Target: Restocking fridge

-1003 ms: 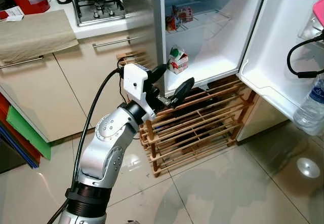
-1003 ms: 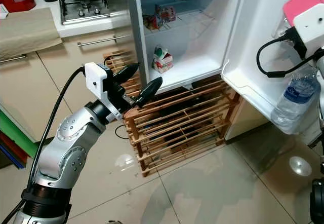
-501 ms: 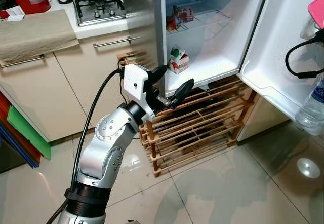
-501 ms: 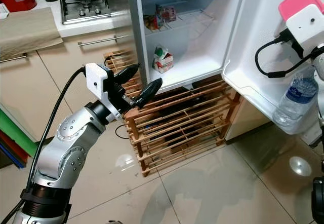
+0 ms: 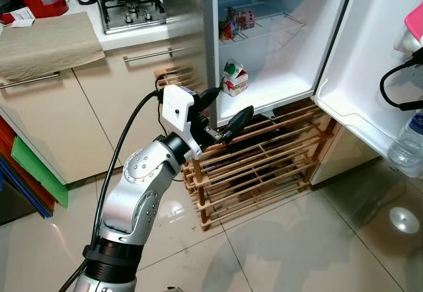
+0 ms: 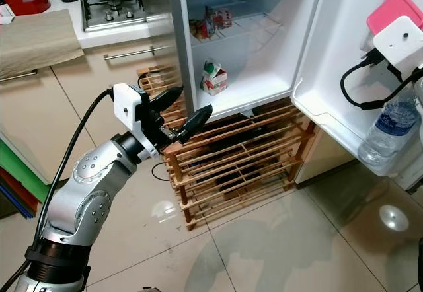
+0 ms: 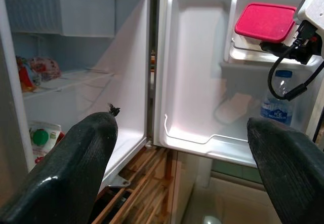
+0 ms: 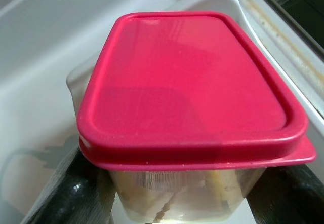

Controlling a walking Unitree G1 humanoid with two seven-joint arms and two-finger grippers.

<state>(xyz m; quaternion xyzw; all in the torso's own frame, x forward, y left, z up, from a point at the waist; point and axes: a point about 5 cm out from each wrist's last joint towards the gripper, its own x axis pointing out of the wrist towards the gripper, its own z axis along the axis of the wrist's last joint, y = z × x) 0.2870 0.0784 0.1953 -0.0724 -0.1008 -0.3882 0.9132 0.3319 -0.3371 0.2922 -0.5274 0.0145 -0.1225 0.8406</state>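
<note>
The fridge (image 5: 277, 74) stands open, its door (image 5: 377, 47) swung to my right. A clear container with a pink lid (image 8: 187, 87) is at the door's upper shelf (image 7: 263, 57), and my right gripper (image 8: 185, 203) is shut on its two sides. The pink lid (image 6: 391, 14) sits above the wrist's white camera box. My left gripper (image 5: 230, 102) is open and holds nothing, hovering before the fridge's lower left edge. A milk carton (image 5: 232, 78) stands on the fridge floor. Snack packets (image 5: 238, 21) lie on the wire shelf above.
A water bottle (image 6: 385, 125) stands in the door's lower shelf. A wooden rack (image 5: 258, 163) sits under the fridge. To the left are cabinets, a counter with a folded cloth (image 5: 49, 37) and a gas stove (image 5: 129, 8). Glossy tiled floor (image 5: 297, 239) lies in front.
The right gripper with the container has turned slightly at the door shelf. The left arm has stayed in place, still open.
</note>
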